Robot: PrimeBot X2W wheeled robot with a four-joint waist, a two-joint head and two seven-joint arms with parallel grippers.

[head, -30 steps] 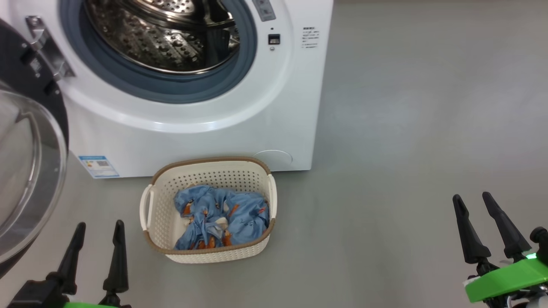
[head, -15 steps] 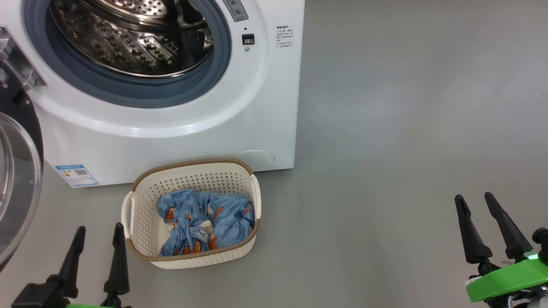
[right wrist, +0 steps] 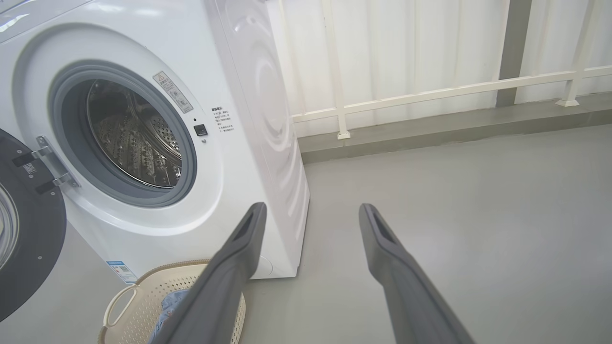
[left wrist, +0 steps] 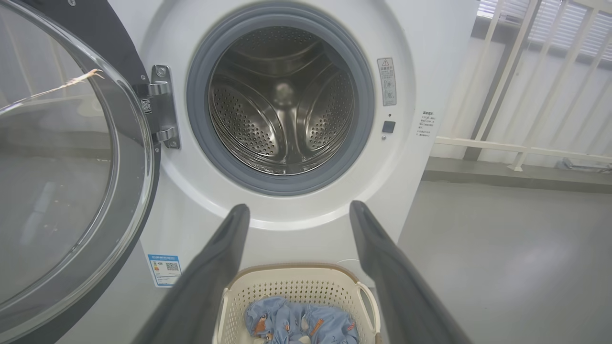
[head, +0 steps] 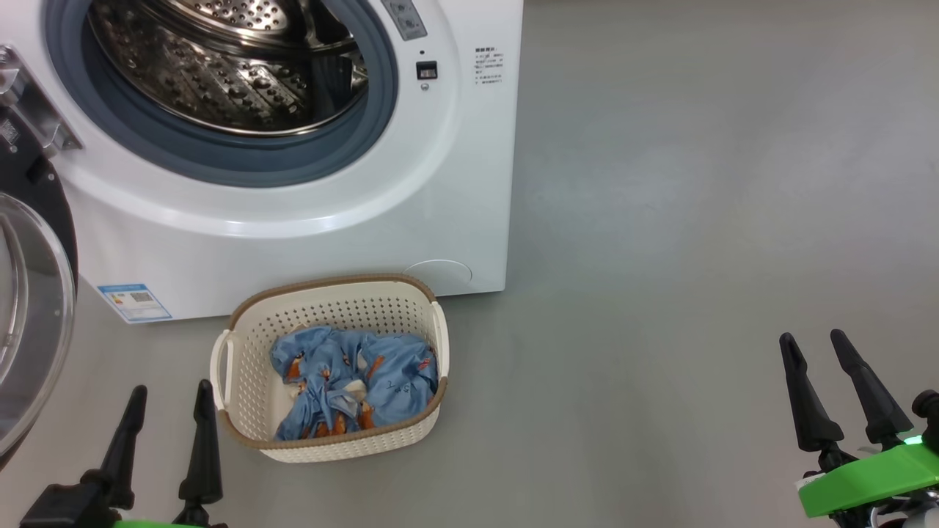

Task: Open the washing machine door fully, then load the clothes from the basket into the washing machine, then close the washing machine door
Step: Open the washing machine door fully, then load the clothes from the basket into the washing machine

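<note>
The white washing machine [head: 308, 242] stands at the upper left with its steel drum [head: 220, 66] exposed. Its door [head: 33, 308] hangs swung out at the far left, black rim and clear glass bowl [left wrist: 52, 162] facing me. On the floor in front sits the cream basket [head: 249, 381] holding the light blue clothes [head: 352, 381]. My left gripper [head: 170, 392] is open and empty, just left of the basket's near corner. Far to the right, my right gripper [head: 813, 339] hangs open over bare floor. In the left wrist view the basket [left wrist: 291, 291] lies between the fingers.
Grey floor [head: 697, 220] stretches to the right of the machine. A white railing [right wrist: 430, 95] and pale wall run behind it. A blue label sticker [head: 134, 302] marks the machine's lower left front.
The whole head view has shifted, so machine and basket now sit further left in it; the camera moved. Both grippers stay open in the same spots.
</note>
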